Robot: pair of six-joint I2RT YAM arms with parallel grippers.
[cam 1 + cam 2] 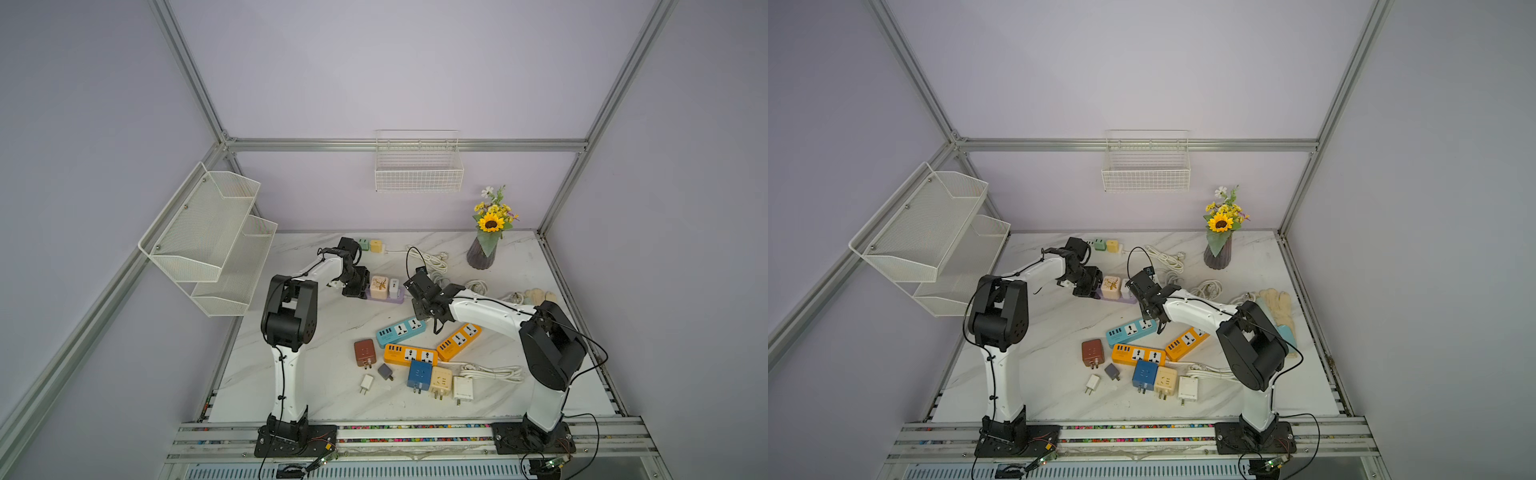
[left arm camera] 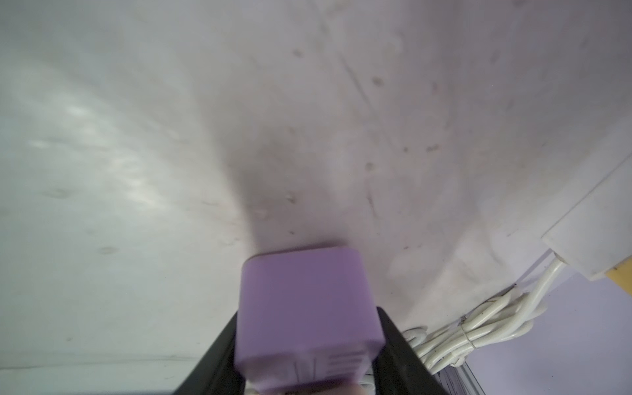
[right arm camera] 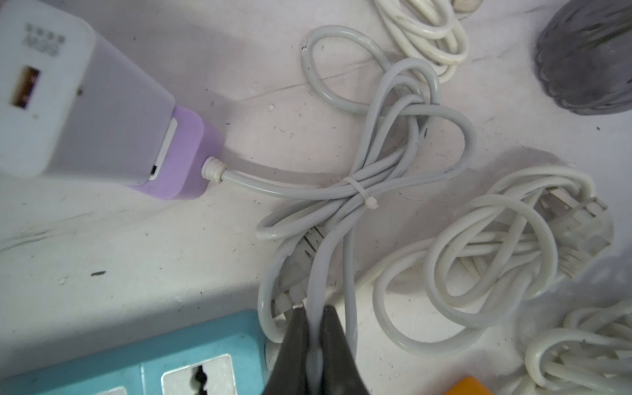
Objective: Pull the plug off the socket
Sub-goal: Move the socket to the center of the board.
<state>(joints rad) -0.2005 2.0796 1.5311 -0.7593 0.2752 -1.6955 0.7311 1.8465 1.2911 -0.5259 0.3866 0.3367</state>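
Purple is what catches the eye: a purple power strip [image 1: 384,297] lies on the marble worktop [image 1: 311,332] between the two arms, towards the back. Two things stand plugged into its top, side by side: a beige cube plug [image 1: 378,286] with a flower print and, just beside it, a white charger [image 1: 394,286]. Both are seated in their sockets.

The left hand [image 2: 307,318] is at the strip's outer end, the end away from the cord. In its wrist view the black fingers [image 2: 219,355] lie against both sides of the purple casing, so it is clamped on the strip, though that picture is blurred.

The right hand [image 3: 315,309] hangs at the cord end, its fingers closed together over the bundled grey cord [image 3: 290,184] that runs out of the strip. A strand shows in the slit between them; whether it is pinched I cannot tell.

A blue power strip [image 1: 401,330] lies just in front of that hand, with two orange power strips [image 1: 410,354] and some loose adapters nearer the front edge. A dark vase [image 1: 482,253] of sunflowers stands at the back right.
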